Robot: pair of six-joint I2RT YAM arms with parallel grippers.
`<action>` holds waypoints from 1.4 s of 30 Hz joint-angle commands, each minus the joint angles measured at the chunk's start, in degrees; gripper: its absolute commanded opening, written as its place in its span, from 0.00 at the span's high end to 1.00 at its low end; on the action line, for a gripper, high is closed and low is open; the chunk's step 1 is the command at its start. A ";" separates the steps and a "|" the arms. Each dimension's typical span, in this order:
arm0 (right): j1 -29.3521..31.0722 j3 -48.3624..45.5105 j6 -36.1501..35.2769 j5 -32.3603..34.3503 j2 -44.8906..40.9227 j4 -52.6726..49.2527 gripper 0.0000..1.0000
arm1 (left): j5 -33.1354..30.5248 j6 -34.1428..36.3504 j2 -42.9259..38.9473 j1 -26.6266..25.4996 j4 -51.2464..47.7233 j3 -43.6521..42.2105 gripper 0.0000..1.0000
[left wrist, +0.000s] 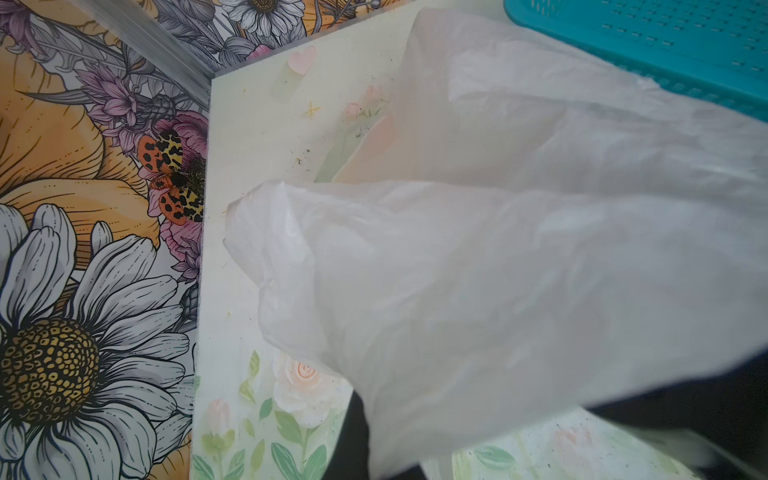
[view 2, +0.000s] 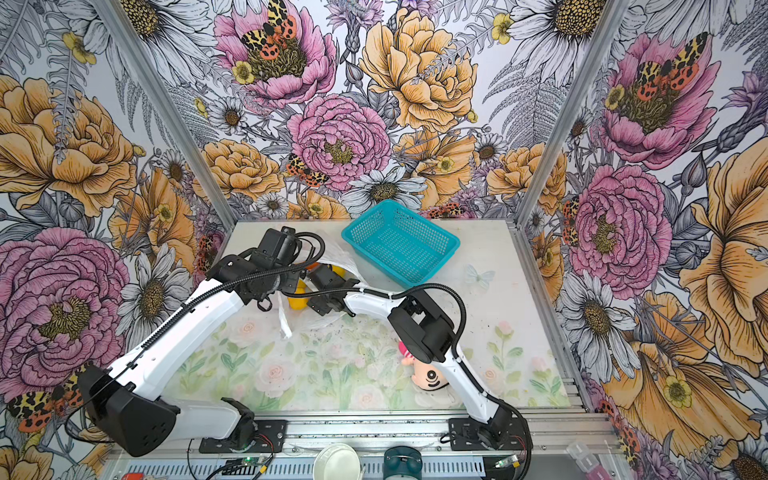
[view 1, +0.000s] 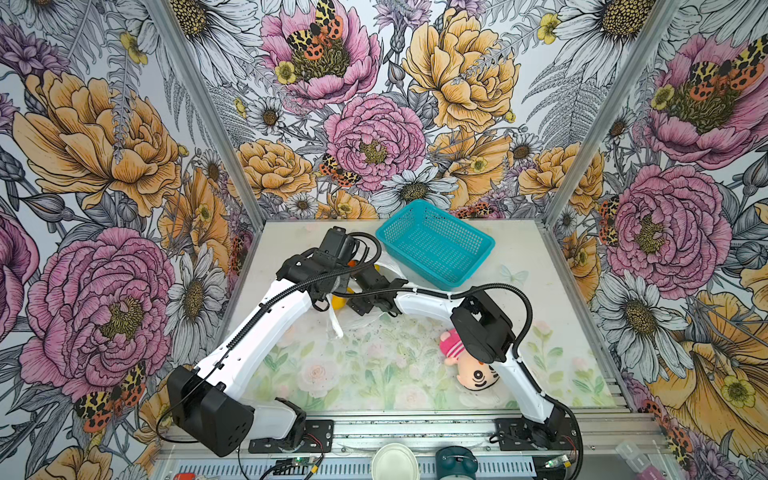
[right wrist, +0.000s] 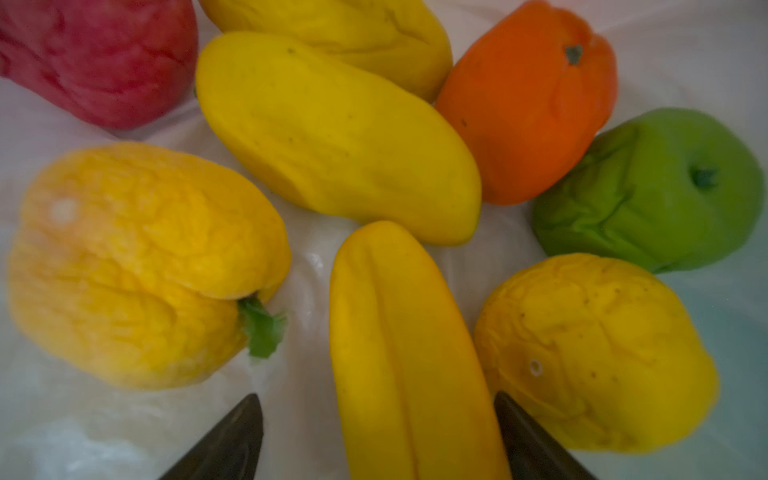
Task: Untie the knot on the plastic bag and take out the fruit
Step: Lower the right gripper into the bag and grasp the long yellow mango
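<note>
Right wrist view | right pincer [right wrist: 376, 397] wide astride ridged yellow fruit [right wrist: 407, 324] | left pincer [left wrist: 357, 440] clamped on crinkly plastic bag [left wrist: 498, 270]

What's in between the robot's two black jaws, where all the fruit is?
A long yellow toy fruit in the thin white plastic bag. The right wrist view shows the right gripper with open jaws either side of it, not squeezing it.

I find no text, label, brand, number or sign that I can read: not on the plastic bag [left wrist: 498, 270], not on the fruit [right wrist: 332, 137], not on the teal basket [view 1: 436, 249]. The small pink packet [view 1: 646, 470] at the front edge is too small and blurred for me to tell if it carries any writing
</note>
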 commanded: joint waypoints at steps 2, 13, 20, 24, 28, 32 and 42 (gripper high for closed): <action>-0.64 2.09 2.08 4.15 1.81 -4.78 0.16 | 2.26 -0.57 -1.88 0.17 1.32 -0.11 1.00; 4.08 12.53 -15.86 10.46 5.77 -8.09 0.59 | 2.99 -0.58 -2.21 0.25 1.32 -0.21 1.00; 5.39 15.98 -31.52 7.60 6.58 -8.09 0.84 | 3.64 -0.73 -2.86 0.41 1.41 -0.31 1.00; 5.62 18.01 -34.96 3.44 6.58 -8.04 0.94 | 4.93 -0.89 -3.27 1.34 1.32 -0.26 1.00; 6.09 22.26 -36.92 0.60 7.73 -7.99 0.94 | 6.40 -1.28 -3.56 2.60 1.50 -0.23 1.00; 6.31 28.21 -40.30 0.60 11.14 -7.88 0.98 | 6.59 -1.27 -3.71 3.21 1.41 -0.46 1.00; 5.90 35.68 -45.66 2.75 18.15 -6.54 1.00 | 9.05 -1.71 -3.56 5.09 1.50 -0.38 1.00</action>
